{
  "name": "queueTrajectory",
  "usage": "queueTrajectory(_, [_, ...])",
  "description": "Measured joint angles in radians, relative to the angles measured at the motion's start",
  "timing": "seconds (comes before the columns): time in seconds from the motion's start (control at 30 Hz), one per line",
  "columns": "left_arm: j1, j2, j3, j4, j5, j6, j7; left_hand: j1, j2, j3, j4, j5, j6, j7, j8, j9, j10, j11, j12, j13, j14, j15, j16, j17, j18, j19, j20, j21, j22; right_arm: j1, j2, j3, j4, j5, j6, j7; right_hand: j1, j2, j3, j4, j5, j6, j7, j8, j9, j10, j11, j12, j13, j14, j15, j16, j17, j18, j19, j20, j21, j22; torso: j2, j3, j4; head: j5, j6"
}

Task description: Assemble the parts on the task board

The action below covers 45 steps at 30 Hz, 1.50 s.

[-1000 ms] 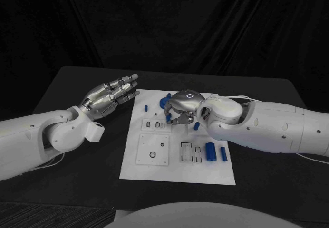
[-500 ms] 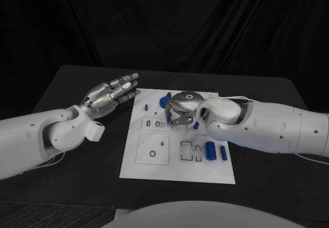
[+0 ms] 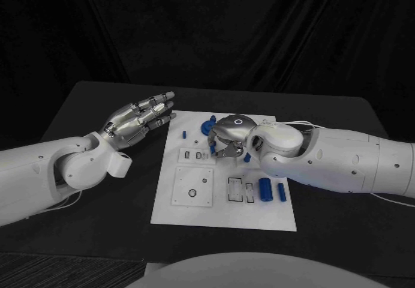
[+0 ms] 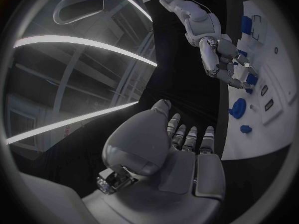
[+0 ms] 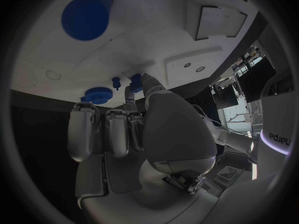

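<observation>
A white task board (image 3: 226, 204) lies in the middle of the frame on a black worktop (image 3: 104, 222), seen from above by the head camera. The left arm enters from the left edge, and its left hand (image 3: 137, 123) is raised just beyond the board's upper left corner, palm showing, fingers stretched out and slightly apart, holding nothing; the left wrist view shows the same flat, empty palm (image 4: 168, 159). The right arm enters from the right edge and bends across the board's upper right part, with the right hand (image 3: 226, 139) turned down over the upper middle of the board, fingers curled toward its surface. In the right wrist view the right hand's fingertips (image 5: 138, 87) come together on a small blue peg (image 5: 134, 78) at the board, though the view does not plainly show whether the peg is gripped or only touched. Just beside it in that view sits a blue toothed wheel (image 5: 97, 94), and farther off a large blue cylinder (image 5: 87, 14). In the head view a blue round part (image 3: 206, 128) lies near the board's top edge, just left of the right hand. Two blue cylinders (image 3: 265, 191) lie side by side in the lower right part of the board, next to some dark rectangular slots (image 3: 235, 189).
</observation>
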<state>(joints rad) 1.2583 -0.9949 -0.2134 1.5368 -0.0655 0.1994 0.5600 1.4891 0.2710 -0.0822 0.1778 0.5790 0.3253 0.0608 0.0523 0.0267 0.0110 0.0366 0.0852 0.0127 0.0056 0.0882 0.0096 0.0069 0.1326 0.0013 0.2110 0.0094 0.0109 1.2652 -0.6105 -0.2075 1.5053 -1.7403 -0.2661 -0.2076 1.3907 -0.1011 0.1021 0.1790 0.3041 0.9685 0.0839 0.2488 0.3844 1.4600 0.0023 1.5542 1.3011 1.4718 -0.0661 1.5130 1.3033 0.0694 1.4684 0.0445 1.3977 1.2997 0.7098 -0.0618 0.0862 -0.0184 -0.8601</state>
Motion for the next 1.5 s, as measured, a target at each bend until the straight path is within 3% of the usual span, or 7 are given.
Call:
queueTrajectory(0.53, [-0.002, 0.002, 0.0, -0.004, 0.0, 0.002, -0.001, 0.0, 0.0, 0.0, 0.0, 0.0, 0.0, 0.0, 0.0, 0.0, 0.0, 0.0, 0.0, 0.0, 0.0, 0.0, 0.0, 0.0, 0.0, 0.0, 0.0, 0.0, 0.0, -0.004, 0.006, 0.0, -0.004, 0.0, 0.002, 0.001, 0.0, 0.0, 0.0, 0.0, -0.054, -0.031, 0.007, -0.002, 0.0, 0.0, 0.0, 0.0, 0.0, -0.001, -0.001, 0.0, 0.0, 0.0, 0.0, 0.0, -0.006, 0.0, 0.0, 0.0002, 0.0, 0.0, -0.006])
queueTrajectory(0.7, [-0.003, 0.003, 0.0, -0.005, 0.0, 0.002, -0.002, 0.0, 0.0, 0.0, 0.0, 0.0, 0.0, 0.0, 0.0, 0.0, 0.002, 0.002, 0.0, 0.0, 0.0, 0.0, 0.0, 0.0, 0.0, 0.0, 0.0, 0.0, 0.0, -0.005, 0.007, 0.0, -0.005, 0.0, 0.002, 0.001, -0.02, 0.02, -0.011, -0.011, -0.111, -0.043, 0.01, -0.002, -0.001, 0.0, 0.0, 0.0, 0.0, -0.001, -0.001, 0.0, 0.0, 0.0, 0.0, 0.0, -0.006, 0.0, 0.0, 0.0, 0.0, -0.001, -0.007])
queueTrajectory(0.83, [-0.003, 0.003, 0.0, -0.005, 0.0, 0.003, -0.003, 0.0, 0.0, 0.0, 0.0, 0.0, 0.0, 0.0, 0.0, 0.0, 0.002, 0.002, 0.0, 0.0, 0.0, 0.0, 0.0, 0.0, 0.0, 0.0, 0.0, 0.0, 0.0, -0.005, 0.007, 0.0, -0.005, -0.001, 0.002, 0.001, -0.02, 0.019, -0.011, -0.011, -0.153, -0.088, 0.014, -0.028, -0.005, 0.0, 0.0, 0.0, 0.0, -0.001, -0.001, 0.0, 0.0, 0.0, 0.0, 0.0, -0.006, 0.0, 0.0, 0.0, 0.0002, -0.001, -0.008])
queueTrajectory(0.9, [-0.003, 0.003, 0.0, -0.006, 0.0, 0.003, -0.003, 0.0, 0.0, 0.0, 0.0, 0.0, 0.0, 0.0, 0.0, 0.0, 0.002, 0.002, 0.0, 0.0, 0.0, 0.0, 0.0, 0.0, 0.0, 0.0, 0.0, 0.0, 0.0, -0.005, 0.007, 0.0, -0.006, -0.001, 0.002, 0.002, -0.041, -0.001, -0.011, -0.011, -0.165, -0.11, 0.011, -0.051, -0.021, 0.0, 0.0, 0.0, 0.0, -0.001, -0.001, 0.0, 0.0, 0.0, 0.0, 0.0, -0.006, 0.0, 0.0, 0.0, 0.0002, -0.001, -0.008])
queueTrajectory(1.03, [-0.004, 0.003, 0.0, -0.006, 0.0, 0.003, -0.004, 0.0, 0.0, 0.0, 0.0, 0.0, 0.0, 0.0, 0.0, 0.0, 0.002, 0.002, 0.0, 0.0, 0.0, 0.0, 0.0, 0.0, 0.0, 0.0, 0.0, 0.0, 0.0, -0.005, 0.006, 0.0, -0.006, -0.001, -0.001, 0.003, -0.052, 0.009, -0.025, 0.003, -0.213, -0.133, 0.013, -0.069, -0.033, 0.0, 0.0, 0.0, 0.0, -0.001, -0.001, 0.0, 0.0, 0.0, 0.0, 0.0, -0.017, 0.0, 0.0, 0.0, 0.0001, -0.001, -0.009])
queueTrajectory(1.13, [-0.004, 0.003, 0.0, -0.006, 0.0, 0.003, -0.004, 0.0, 0.0, 0.0, 0.0, 0.0, 0.0, 0.0, 0.0, 0.0, 0.002, 0.002, 0.0, 0.0, 0.0, 0.0, 0.0, 0.0, 0.0, 0.0, 0.0, 0.0, 0.0, -0.006, 0.003, -0.001, -0.006, -0.001, -0.01, 0.006, -0.082, -0.011, -0.044, 0.023, -0.234, -0.133, 0.013, -0.075, -0.041, 0.0, 0.0, 0.0, 0.0, -0.001, -0.001, 0.0, 0.0, 0.0, 0.0, 0.0, -0.017, 0.0, 0.0, 0.0001, 0.0, 0.0, -0.009])
queueTrajectory(1.5, [-0.004, 0.0, 0.0, -0.005, 0.0, 0.003, -0.005, 0.0, 0.0, 0.0, 0.0, 0.0, 0.0, 0.0, 0.0, 0.0, 0.002, 0.002, 0.0, 0.0, 0.0, 0.0, 0.0, 0.0, 0.0, 0.0, 0.0, 0.0, 0.0, -0.006, -0.038, -0.001, 0.03, -0.001, -0.088, 0.031, -0.121, -0.05, -0.066, 0.11, -0.236, -0.208, 0.005, -0.127, -0.085, 0.0, -0.001, 0.0, 0.0, -0.001, -0.001, -0.011, 0.0, 0.0, 0.0, 0.0, -0.025, 0.0, 0.0, 0.0002, -0.0002, 0.003, -0.008])
